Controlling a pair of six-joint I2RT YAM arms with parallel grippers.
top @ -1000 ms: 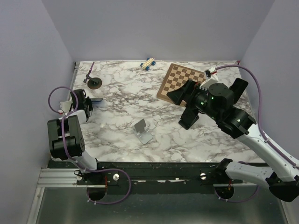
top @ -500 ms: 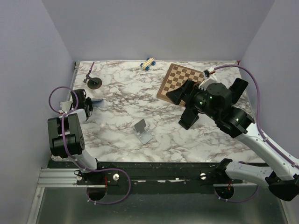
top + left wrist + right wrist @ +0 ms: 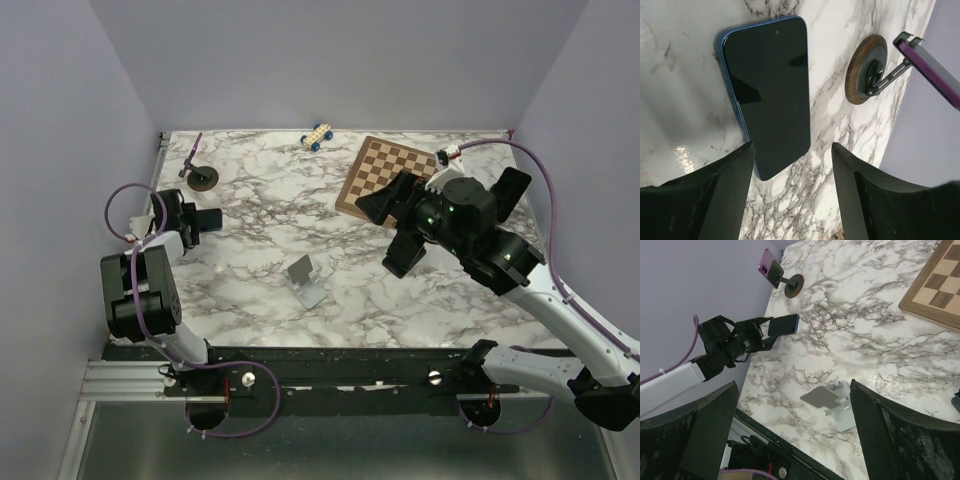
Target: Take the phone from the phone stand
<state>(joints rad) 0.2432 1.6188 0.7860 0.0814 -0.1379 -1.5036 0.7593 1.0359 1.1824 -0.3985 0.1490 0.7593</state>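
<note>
Phone (image 3: 767, 95) lies flat on the table (image 3: 680, 100), far left, well apart from the stand (image 3: 305, 280). Left pincer (image 3: 792, 165) stands apart astride its left end; lift straight clear without nudging it.

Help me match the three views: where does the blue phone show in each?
Top external: blue phone at middle left, by the left gripper.
Left wrist: blue phone upper centre, lying flat.
Right wrist: blue phone upper left.
Shared landmark: round wooden stand base, near it.

The phone (image 3: 767, 95) screen is glossy black (blue plastic-looking rim), the table (image 3: 675, 105) polished marble-patterned, the phone stand (image 3: 827, 399) matt grey.
</note>
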